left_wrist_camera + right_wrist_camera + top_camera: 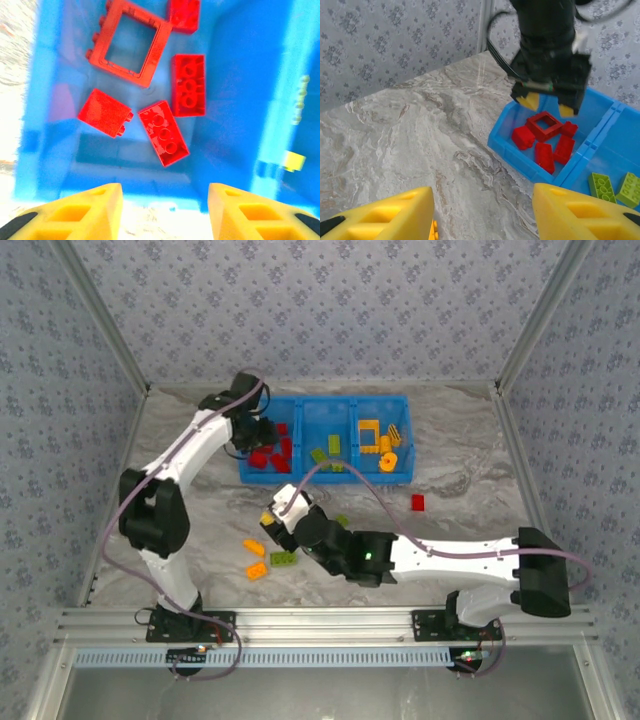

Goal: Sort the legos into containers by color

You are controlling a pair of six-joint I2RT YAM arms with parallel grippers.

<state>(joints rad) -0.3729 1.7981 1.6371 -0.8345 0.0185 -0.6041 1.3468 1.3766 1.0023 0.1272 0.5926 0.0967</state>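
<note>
The blue bin (300,476) has three compartments. Several red legos lie in the left one, among them an open frame (129,44) and a studded brick (163,132). Green legos (325,453) fill the middle one, orange legos (380,440) the right one. My left gripper (165,210) hovers open above the red compartment's near wall, nothing between its fingers; the right wrist view shows it too (549,104). My right gripper (484,215) stands open over bare table just in front of the bin. An orange brick (434,231) peeks beside its left finger.
Loose legos lie on the marble table: a red one (418,502) right of the bin, two orange ones (255,547) (257,570) and a green one (283,559) near my right gripper (275,515), and a green one (341,520) by the right arm. Patterned walls close in the table.
</note>
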